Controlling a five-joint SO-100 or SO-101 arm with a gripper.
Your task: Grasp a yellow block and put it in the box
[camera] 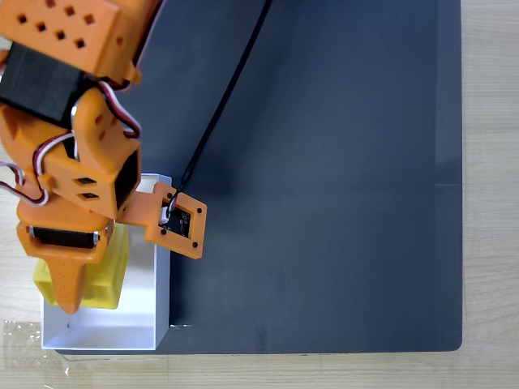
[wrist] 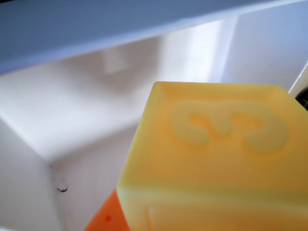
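Here the orange gripper (camera: pixel 69 300) is pinching the yellow block (camera: pixel 104 275) and holding it over the white box (camera: pixel 160 267) at the dark mat's (camera: pixel 324 178) lower-left corner. In the wrist view, the block (wrist: pixel 216 159) is showing an embossed 3 against the box's white interior (wrist: pixel 72 110).

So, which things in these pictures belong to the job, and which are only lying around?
Belong to the job:
- yellow block, held by the end effector over the box; the wrist view shows a raised 3 on it
- box, white, at the mat's lower left corner

Only lying around:
- dark mat
- black cable
- wooden table
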